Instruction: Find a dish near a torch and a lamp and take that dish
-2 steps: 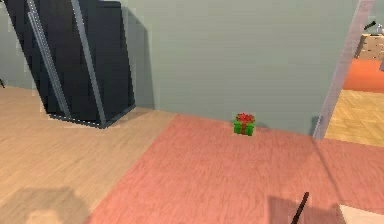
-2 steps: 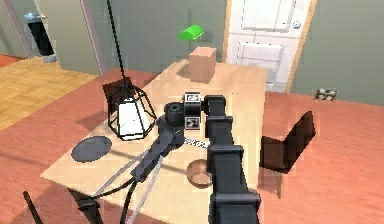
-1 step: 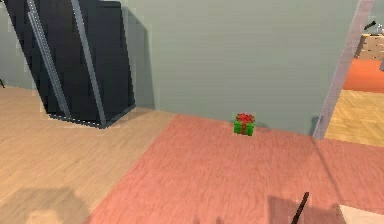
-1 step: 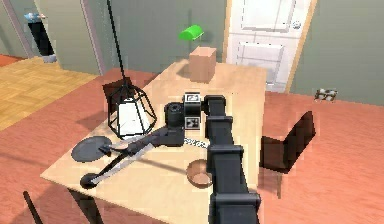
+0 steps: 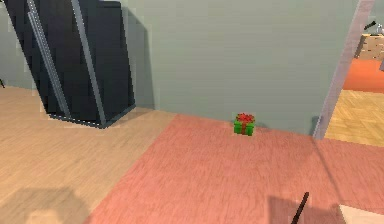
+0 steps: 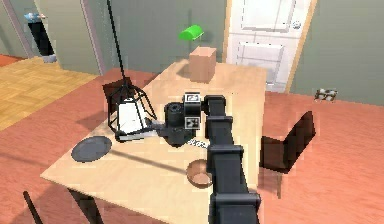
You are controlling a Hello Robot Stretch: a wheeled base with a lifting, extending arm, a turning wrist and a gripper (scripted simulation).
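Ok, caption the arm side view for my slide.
Arm out over a wooden table: gripper by a black wire lamp, dark dish left of it, cardboard box beyond.

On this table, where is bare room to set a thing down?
Bare wood lies along the table edge right of the arm, nearer than the box, and at the near corner between the dark dish and the small bowl. It is crowded around the black wire frame and the gripper.
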